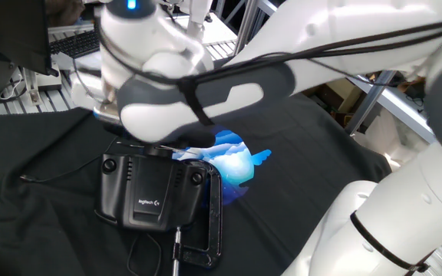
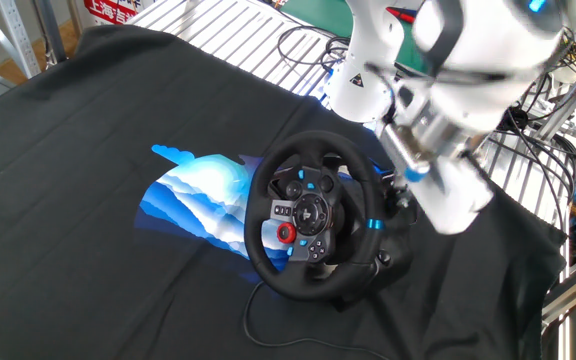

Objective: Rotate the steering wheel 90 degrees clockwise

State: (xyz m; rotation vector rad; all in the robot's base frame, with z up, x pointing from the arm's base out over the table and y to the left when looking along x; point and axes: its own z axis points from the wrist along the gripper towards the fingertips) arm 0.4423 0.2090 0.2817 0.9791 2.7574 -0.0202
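On the black cloth-covered table [image 2: 88, 120], near its right side in the other fixed view, the black round gaming steering wheel [image 2: 311, 215] stands tilted on its mount, its face with a red button and small grey button clusters turned toward the near left. A short light-blue stripe on its rim sits at the right edge, low on the side facing the robot. Just beside that stripe is the white Franka arm's gripper [image 2: 400, 188], its blurred body pressed close to the right of the rim; the fingers are hidden behind the wheel and the motion blur, so I cannot tell how the jaws stand or whether they touch the rim. A bright blue and white wave-like print [image 2: 203, 203] shows on the cloth just left of the wheel. From one fixed view, the black boxy Logitech-logo base [image 1: 150, 192] faces me, the arm's big white and grey links covering the wheel above it, and a black metal C-clamp [image 1: 209, 230] grips the base's near right corner.
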